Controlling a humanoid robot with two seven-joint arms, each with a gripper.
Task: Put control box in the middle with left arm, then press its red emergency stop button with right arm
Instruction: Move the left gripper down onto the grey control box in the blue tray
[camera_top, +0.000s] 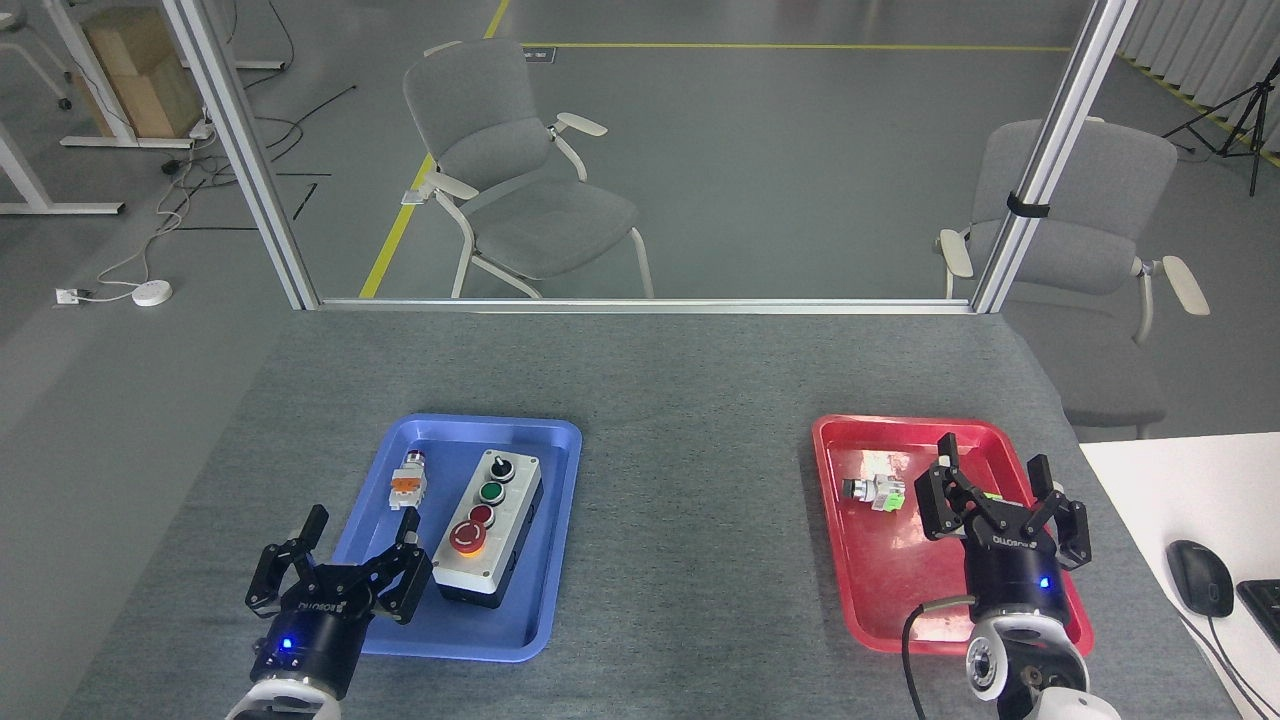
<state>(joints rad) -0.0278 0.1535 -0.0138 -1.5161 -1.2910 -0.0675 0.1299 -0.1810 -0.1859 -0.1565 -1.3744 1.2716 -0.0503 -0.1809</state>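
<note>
The control box (489, 530), light grey on a black base, lies in the blue tray (560, 520) at the left. It carries a black knob, a green button, a small red button and the large red emergency stop button (468, 539) at its near end. My left gripper (361, 518) is open, its fingers spread over the tray's near left edge, just left of the box and not touching it. My right gripper (992, 458) is open above the red tray (880, 580) with nothing between its fingers.
A small push-button part with an orange piece (408, 480) lies in the blue tray left of the box. Another with a green piece (875, 490) lies in the red tray. Grey table cloth spreads between the trays. A white desk with a mouse (1199, 577) stands at right.
</note>
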